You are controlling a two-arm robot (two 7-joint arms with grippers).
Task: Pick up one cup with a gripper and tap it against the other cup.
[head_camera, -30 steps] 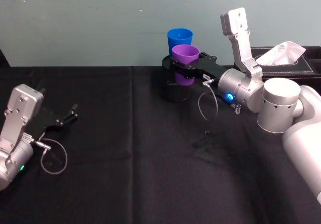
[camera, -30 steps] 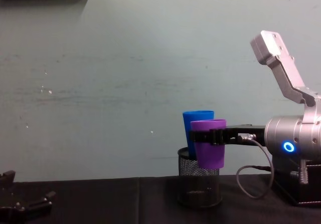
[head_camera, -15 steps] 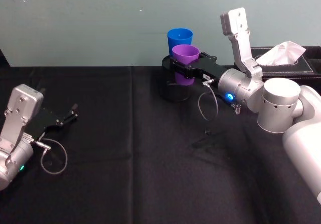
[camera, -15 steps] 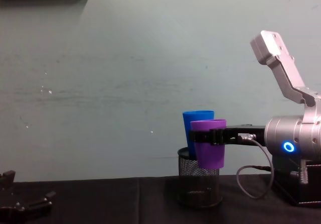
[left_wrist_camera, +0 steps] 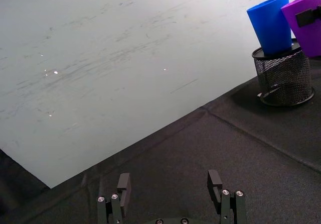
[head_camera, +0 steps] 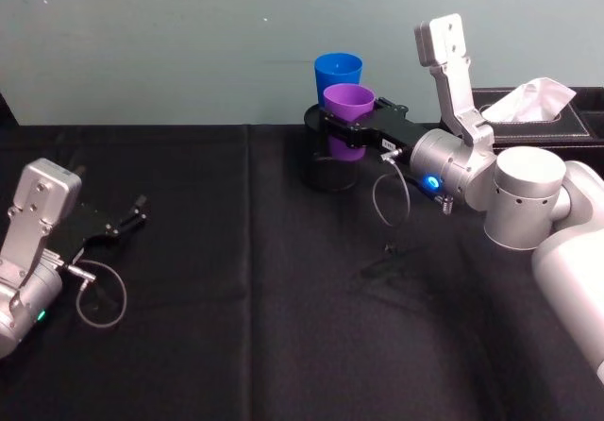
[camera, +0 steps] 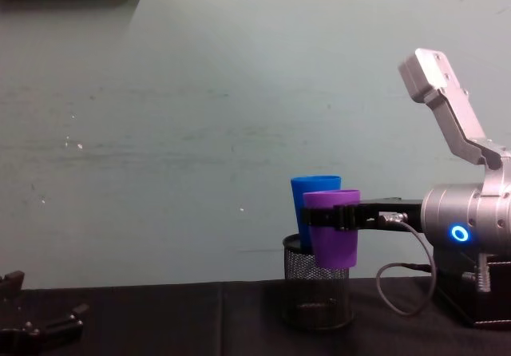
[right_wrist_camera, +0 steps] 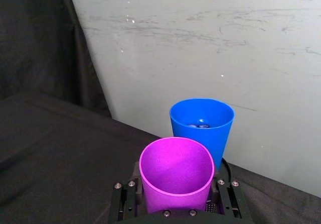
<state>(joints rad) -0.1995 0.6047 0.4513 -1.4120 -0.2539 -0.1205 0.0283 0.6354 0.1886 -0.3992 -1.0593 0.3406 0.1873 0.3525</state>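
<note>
2 arms: the right gripper point(head_camera: 351, 126) has barely moved over the last second, its fingers clamped on the purple cup point(camera: 332, 232), held up against the blue cup point(camera: 312, 204), probably touching, so the tap seems made. The left gripper point(left_wrist_camera: 170, 194) is held open above the table point(head_camera: 236, 279). 2 cups, 1 mesh holder point(camera: 318, 294).
</note>
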